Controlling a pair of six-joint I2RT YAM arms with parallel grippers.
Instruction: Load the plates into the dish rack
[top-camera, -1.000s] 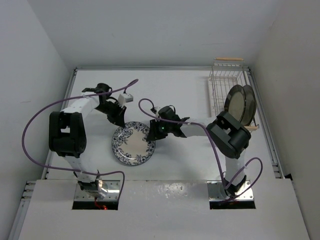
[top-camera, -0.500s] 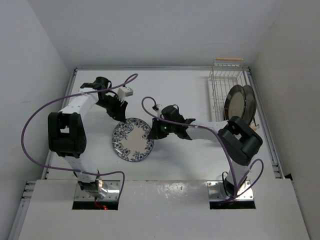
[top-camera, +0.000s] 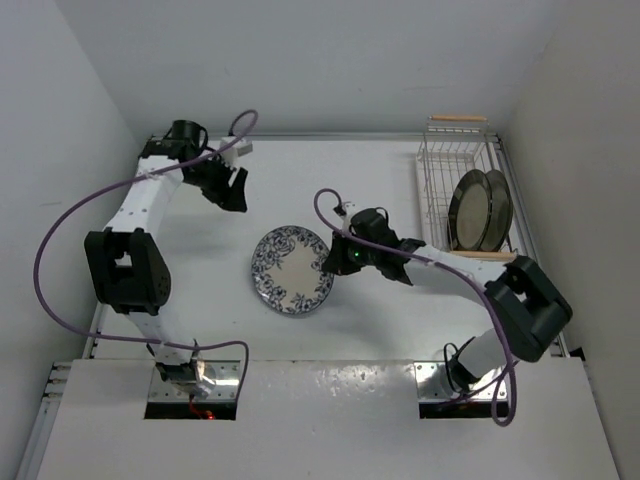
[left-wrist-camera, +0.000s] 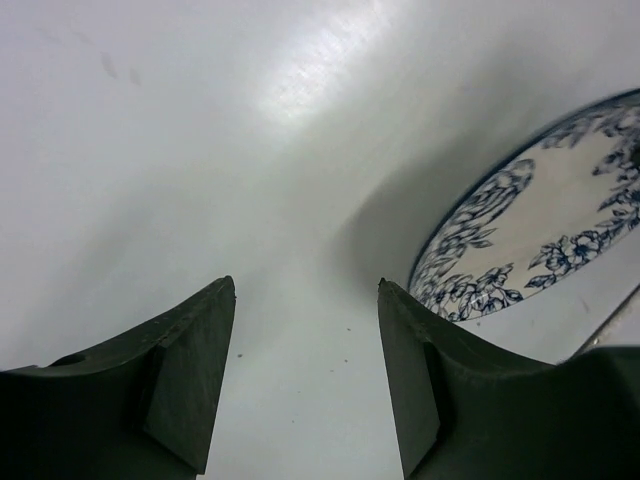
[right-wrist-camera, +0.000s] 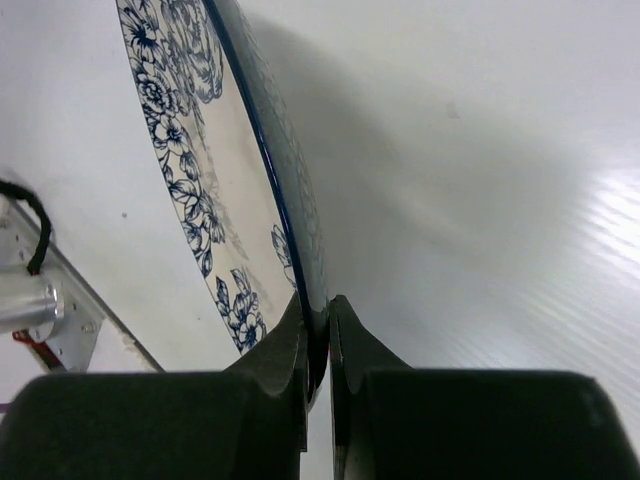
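Observation:
The white plate with blue floral pattern (top-camera: 292, 270) hangs above the table centre, held by its right rim. My right gripper (top-camera: 338, 262) is shut on that rim; in the right wrist view the plate (right-wrist-camera: 215, 170) runs edge-on between the fingers, gripper (right-wrist-camera: 318, 325). Two dark plates (top-camera: 478, 210) stand on edge in the white wire dish rack (top-camera: 440, 165) at the far right. My left gripper (top-camera: 232, 193) is at the far left, apart from the plate, open with nothing between its fingers (left-wrist-camera: 190, 370); the floral plate (left-wrist-camera: 540, 240) shows to its right.
White walls close in the table on the left, back and right. The rack has a wooden handle bar (top-camera: 458, 119) at its far end and another (top-camera: 487, 257) at its near end. Purple cables loop from both arms.
The left gripper opened and drew up and away from the floral plate, toward the back wall. The right gripper closed on the plate's rim and carried it to the right.

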